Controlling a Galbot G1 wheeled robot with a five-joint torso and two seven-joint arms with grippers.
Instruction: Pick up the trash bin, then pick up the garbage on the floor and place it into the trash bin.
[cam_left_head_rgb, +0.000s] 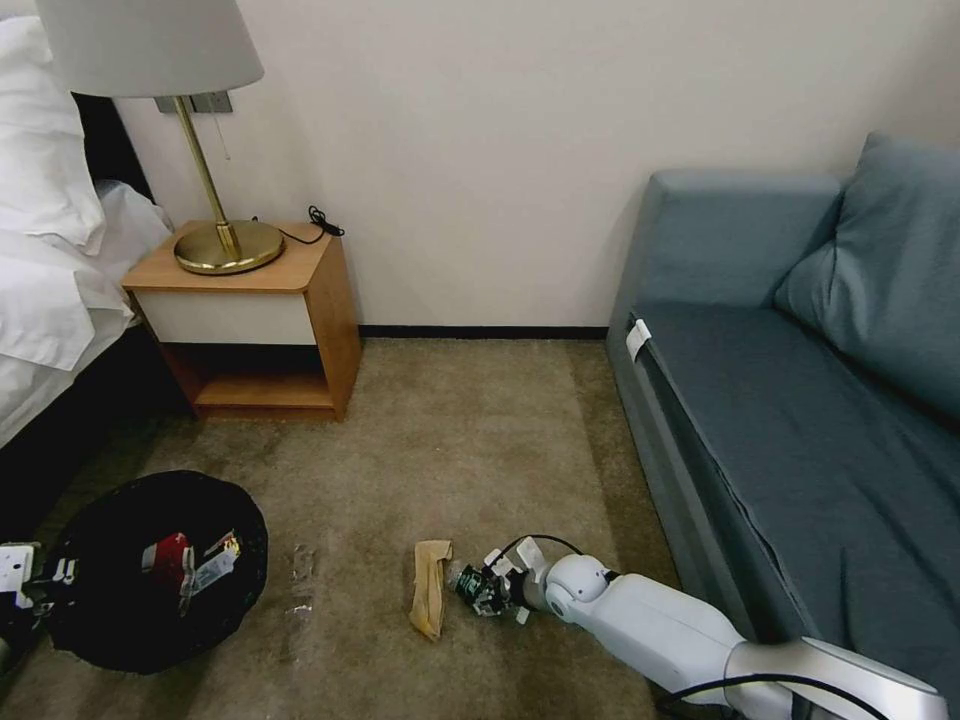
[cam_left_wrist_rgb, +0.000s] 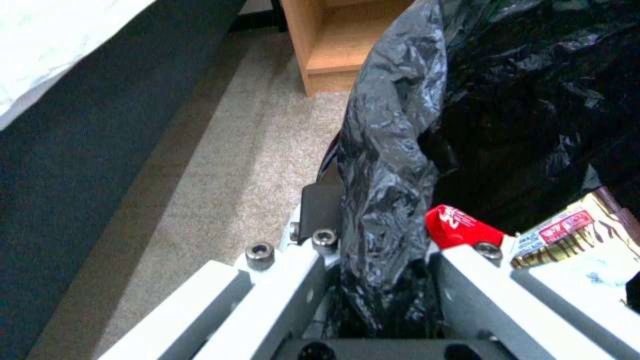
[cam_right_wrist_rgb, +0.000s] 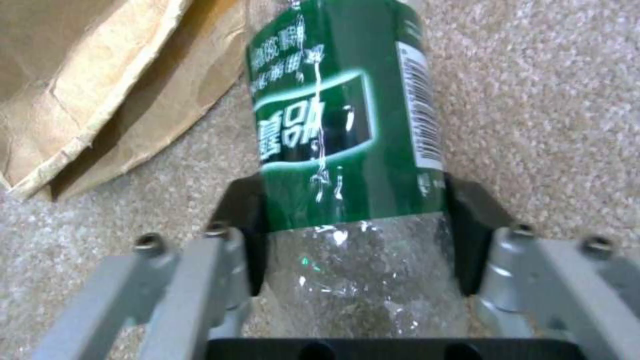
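Observation:
The trash bin (cam_left_head_rgb: 110, 610), lined with a black bag, hangs low at the left, and my left gripper (cam_left_head_rgb: 18, 582) is shut on its rim. In the left wrist view the left gripper (cam_left_wrist_rgb: 380, 225) clamps the crumpled liner (cam_left_wrist_rgb: 387, 150). A red snack bag (cam_left_wrist_rgb: 460, 225) and a yellow-brown wrapper (cam_left_wrist_rgb: 573, 235) lie inside the bin. On the carpet, my right gripper (cam_left_head_rgb: 478, 590) is down at the clear green-labelled bottle (cam_right_wrist_rgb: 340, 115). Its fingers (cam_right_wrist_rgb: 243, 225) press both sides of the bottle. A tan paper wrapper (cam_left_head_rgb: 430, 585) lies right beside it.
A wooden nightstand (cam_left_head_rgb: 260, 320) with a brass lamp (cam_left_head_rgb: 215, 240) stands against the back wall, with a bed (cam_left_head_rgb: 50, 280) to its left. A blue-grey sofa (cam_left_head_rgb: 800, 400) runs along the right. Open carpet (cam_left_head_rgb: 460, 440) lies between them.

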